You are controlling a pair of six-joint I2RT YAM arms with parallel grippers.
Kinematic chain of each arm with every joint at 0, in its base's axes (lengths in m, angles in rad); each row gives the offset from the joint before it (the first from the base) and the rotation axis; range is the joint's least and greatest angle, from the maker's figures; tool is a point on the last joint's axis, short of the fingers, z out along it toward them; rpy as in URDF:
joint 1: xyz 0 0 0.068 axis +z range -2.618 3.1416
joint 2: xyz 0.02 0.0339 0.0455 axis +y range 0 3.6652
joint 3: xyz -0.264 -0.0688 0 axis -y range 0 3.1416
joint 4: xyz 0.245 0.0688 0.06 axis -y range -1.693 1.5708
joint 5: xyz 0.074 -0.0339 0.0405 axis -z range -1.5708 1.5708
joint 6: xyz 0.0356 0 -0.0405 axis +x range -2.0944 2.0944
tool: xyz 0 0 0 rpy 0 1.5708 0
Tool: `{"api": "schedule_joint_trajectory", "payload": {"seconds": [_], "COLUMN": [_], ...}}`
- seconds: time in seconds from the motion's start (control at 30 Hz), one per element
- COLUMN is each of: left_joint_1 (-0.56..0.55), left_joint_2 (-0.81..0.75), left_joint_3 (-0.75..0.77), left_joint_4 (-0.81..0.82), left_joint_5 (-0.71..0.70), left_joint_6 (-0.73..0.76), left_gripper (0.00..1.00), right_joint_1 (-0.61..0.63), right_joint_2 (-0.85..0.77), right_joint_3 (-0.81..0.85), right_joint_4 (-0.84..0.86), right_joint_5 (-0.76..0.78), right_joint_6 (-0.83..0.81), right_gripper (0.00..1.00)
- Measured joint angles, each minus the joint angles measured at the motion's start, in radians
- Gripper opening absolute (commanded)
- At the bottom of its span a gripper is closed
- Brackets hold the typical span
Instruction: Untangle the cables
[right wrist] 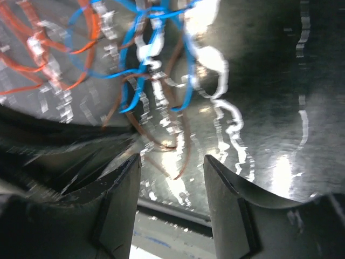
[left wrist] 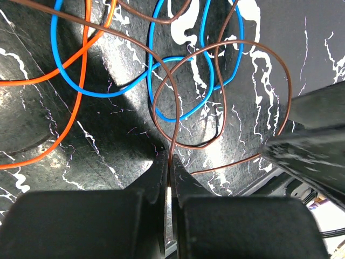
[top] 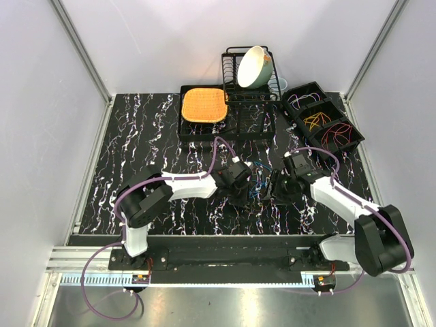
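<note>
A tangle of thin cables lies on the black marbled table between my two grippers. In the left wrist view a brown cable loops over a blue cable and an orange cable. My left gripper is shut on the brown cable, which runs straight into its closed fingertips; it also shows in the top view. My right gripper is open, low over the table just right of the tangle. A bend of the brown cable lies between its jaws, untouched; blue and orange loops lie beyond.
A black three-compartment bin at the back right holds purple, yellow and red cables. A dish rack with a pale bowl stands at the back. An orange pad lies on a black tray beside it.
</note>
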Motion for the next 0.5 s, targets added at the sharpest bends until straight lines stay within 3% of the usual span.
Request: {"api": "schedule_joint_trajectory", "payload": {"seconds": [0.5], "left_joint_1": [0.000], "left_joint_2": [0.000], "left_joint_3": [0.000], "left_joint_4": [0.001], "left_joint_5": [-0.005], "left_joint_6": [0.000], "left_gripper": [0.00], "right_joint_1": [0.129], "right_joint_2": [0.161], "right_joint_3": [0.085], "right_joint_4": [-0.023], "right_joint_5": [0.166], "right_joint_6": [0.057], "right_gripper": [0.34]}}
